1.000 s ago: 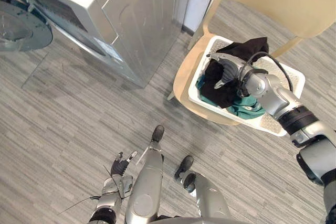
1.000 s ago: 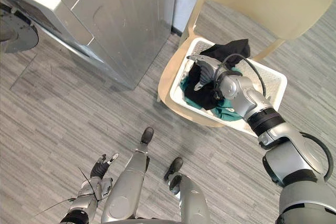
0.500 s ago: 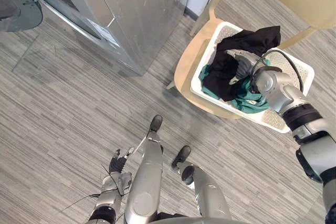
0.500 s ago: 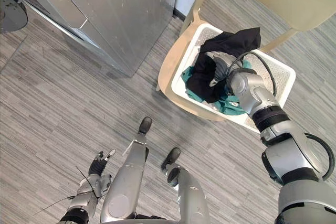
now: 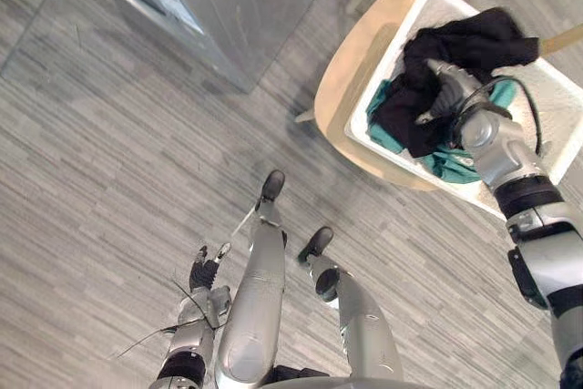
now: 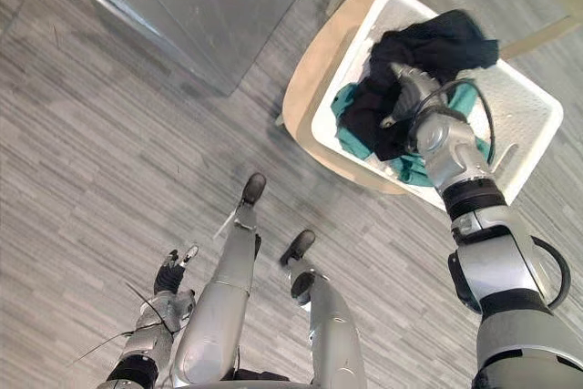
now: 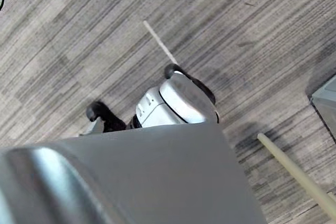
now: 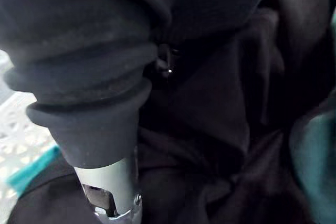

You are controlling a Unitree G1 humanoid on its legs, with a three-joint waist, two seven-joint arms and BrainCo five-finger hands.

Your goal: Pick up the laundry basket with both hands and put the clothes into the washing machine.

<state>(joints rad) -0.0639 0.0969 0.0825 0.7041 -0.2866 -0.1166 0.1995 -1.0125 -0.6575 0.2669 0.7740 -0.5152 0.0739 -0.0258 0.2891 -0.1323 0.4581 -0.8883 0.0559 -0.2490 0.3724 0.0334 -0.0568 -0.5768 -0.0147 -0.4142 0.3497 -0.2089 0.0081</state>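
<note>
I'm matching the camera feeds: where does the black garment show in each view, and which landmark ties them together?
Left eye view: black garment at upper right, in the white basket.
Right eye view: upper right, in the same basket.
Left wrist view: faces the floor, away from the basket.
Right wrist view: across most of the picture.
Shared landmark: the basket's perforated white wall, seen in three views.
</note>
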